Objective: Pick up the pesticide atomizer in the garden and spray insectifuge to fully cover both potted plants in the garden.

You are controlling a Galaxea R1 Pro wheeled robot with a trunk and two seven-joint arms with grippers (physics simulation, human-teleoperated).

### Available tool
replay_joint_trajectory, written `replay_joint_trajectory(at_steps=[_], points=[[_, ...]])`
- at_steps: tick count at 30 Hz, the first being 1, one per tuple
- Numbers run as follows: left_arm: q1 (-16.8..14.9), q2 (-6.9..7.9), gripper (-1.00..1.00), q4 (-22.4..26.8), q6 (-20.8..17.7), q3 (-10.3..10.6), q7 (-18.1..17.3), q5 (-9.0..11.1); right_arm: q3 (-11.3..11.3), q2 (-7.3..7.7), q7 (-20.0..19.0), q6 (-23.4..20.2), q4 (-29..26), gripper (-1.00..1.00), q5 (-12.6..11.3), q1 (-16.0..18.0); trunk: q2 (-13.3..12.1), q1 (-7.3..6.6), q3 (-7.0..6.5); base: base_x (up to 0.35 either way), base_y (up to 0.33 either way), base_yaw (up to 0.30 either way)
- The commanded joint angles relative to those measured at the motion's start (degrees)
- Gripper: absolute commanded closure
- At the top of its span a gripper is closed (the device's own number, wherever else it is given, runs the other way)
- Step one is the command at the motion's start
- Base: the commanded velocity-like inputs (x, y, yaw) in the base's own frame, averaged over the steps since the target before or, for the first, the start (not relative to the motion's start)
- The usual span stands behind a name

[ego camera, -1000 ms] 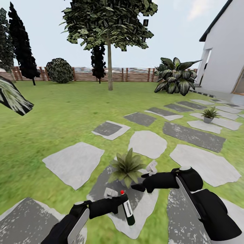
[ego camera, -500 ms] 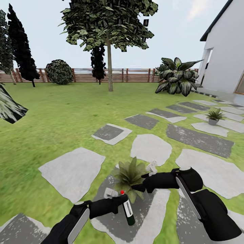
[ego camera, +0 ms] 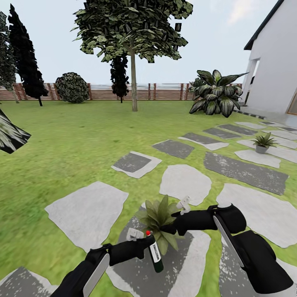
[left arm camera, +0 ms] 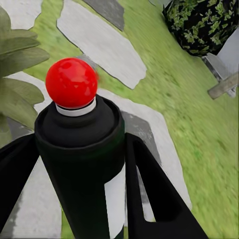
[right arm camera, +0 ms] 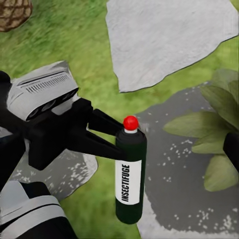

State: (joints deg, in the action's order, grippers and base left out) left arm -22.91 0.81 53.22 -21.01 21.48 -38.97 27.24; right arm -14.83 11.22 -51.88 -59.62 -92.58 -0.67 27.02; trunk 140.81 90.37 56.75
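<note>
- The left arm reaches forward from the 7 o'clock corner of the head view, forearm angled up toward the centre, with the left gripper [ego camera: 145,246] at its end.
- The left gripper's two black fingers [right arm camera: 99,133] are clamped on either side of the pesticide atomizer [ego camera: 154,252], pinching it high on the body just under the red tip [left arm camera: 71,82].
- The atomizer stands close to upright, its green base lowest, over a grey stepping stone [ego camera: 136,272]; a white label reading INSECTIFUGE runs down its dark body in the right wrist view.
- The right arm comes in from the 4 o'clock side of the head view, bent at the elbow, forearm lying nearly level and pointing toward 9 o'clock.
- The right gripper [ego camera: 168,227] sits among the leaves of the near potted plant [ego camera: 159,216]; whether its fingers are apart or together cannot be told, as the leaves and the arm hide them.
- That plant is just beyond the atomizer, at about 12 o'clock from it, on the same stone.
- The far potted plant [ego camera: 263,142] stands well apart at 2 o'clock, on the pale stones near the white house [ego camera: 276,74].
- Green lawn [ego camera: 62,148] surrounds the stones, with a tree [ego camera: 133,29] and a brown fence [ego camera: 123,91] at 12 o'clock.
</note>
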Motion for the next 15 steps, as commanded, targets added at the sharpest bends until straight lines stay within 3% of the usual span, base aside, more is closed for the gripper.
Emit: replay_joint_trajectory(at_steps=[1, 2, 3, 15], points=[[-0.03, -0.01, 1.0, 0.07, -0.54, 0.16, 0.46, 0.67, -0.1, -0.07, -0.07, -0.38, -0.03, -1.0, -0.04, 0.07, 0.02, -0.01, 0.06, 0.002, 0.0, 0.0], [-0.05, -0.04, 1.0, 0.08, -0.58, 0.2, 0.68, 0.75, -0.12, -0.13, -0.07, -0.38, -0.02, -1.0, -0.04, 0.08, 0.02, -0.01, 0.06, 0.001, 0.0, 0.0], [-0.05, -0.06, 1.0, 0.07, -0.61, 0.22, 0.76, 0.82, -0.12, -0.15, -0.07, -0.38, -0.01, 1.0, -0.04, 0.07, 0.02, -0.01, 0.06, 0.001, 0.0, 0.0], [-0.05, -0.42, 1.0, 0.13, -1.01, 0.4, 0.47, 1.39, -0.25, -0.18, -0.07, -0.38, -0.04, 1.0, 0.02, 0.09, 0.02, -0.01, 0.06, 0.0, 0.0, 0.0]])
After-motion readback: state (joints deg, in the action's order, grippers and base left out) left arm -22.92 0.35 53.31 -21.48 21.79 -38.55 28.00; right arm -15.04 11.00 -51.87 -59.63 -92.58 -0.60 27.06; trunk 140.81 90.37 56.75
